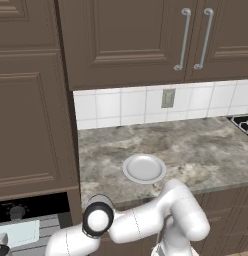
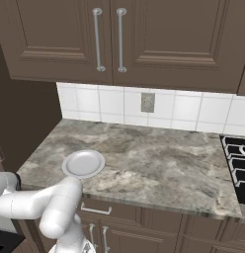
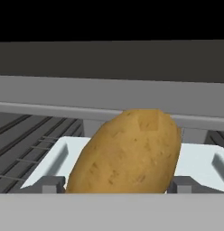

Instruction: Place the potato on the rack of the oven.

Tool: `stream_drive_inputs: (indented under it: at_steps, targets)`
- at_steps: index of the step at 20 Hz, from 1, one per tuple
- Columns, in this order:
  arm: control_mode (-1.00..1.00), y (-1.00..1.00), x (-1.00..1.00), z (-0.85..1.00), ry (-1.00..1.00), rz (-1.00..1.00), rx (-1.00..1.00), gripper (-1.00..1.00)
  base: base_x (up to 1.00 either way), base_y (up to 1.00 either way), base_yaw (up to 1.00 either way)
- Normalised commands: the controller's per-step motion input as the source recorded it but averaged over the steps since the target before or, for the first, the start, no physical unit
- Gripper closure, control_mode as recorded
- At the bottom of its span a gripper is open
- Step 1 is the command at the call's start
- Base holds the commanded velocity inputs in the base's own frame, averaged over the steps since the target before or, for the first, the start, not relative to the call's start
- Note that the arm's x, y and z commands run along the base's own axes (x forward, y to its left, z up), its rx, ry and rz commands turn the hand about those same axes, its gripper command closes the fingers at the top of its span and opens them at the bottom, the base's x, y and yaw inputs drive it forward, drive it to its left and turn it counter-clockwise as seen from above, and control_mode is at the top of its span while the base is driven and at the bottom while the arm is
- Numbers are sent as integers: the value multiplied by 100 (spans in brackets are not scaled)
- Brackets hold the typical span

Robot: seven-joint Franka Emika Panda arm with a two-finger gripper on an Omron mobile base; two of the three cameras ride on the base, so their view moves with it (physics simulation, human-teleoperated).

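Partly cropped potato (image 3: 127, 151) over rack (image 3: 37, 149)

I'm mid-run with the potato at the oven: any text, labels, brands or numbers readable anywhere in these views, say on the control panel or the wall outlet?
None can be read in these views.
The oven control panel is plain black with a round knob; any markings are too small to tell.
The wall outlet has a blank grey face.
The white plate, the cabinet doors and the potato carry no writing.
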Motion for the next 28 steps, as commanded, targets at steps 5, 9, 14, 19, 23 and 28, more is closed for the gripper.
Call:
stream_drive_inputs:
  at_steps: [5, 9, 14, 19, 23, 28]
  targets:
    - [-100, 5, 19, -1, -5, 0, 0, 100, 0, 0, 0]
    - [-100, 2, 15, -4, -8, 0, 0, 100, 0, 0, 0]
    - [-100, 1, 14, -2, -11, -7, 0, 100, 0, 0, 0]
    - [-100, 0, 25, -6, -9, -12, -1, 100, 0, 0, 0]
    - [-100, -4, 34, 0, -1, -14, 0, 100, 0, 0, 0]
    - [-100, -19, 32, -7, 0, -18, 0, 100, 0, 0, 0]
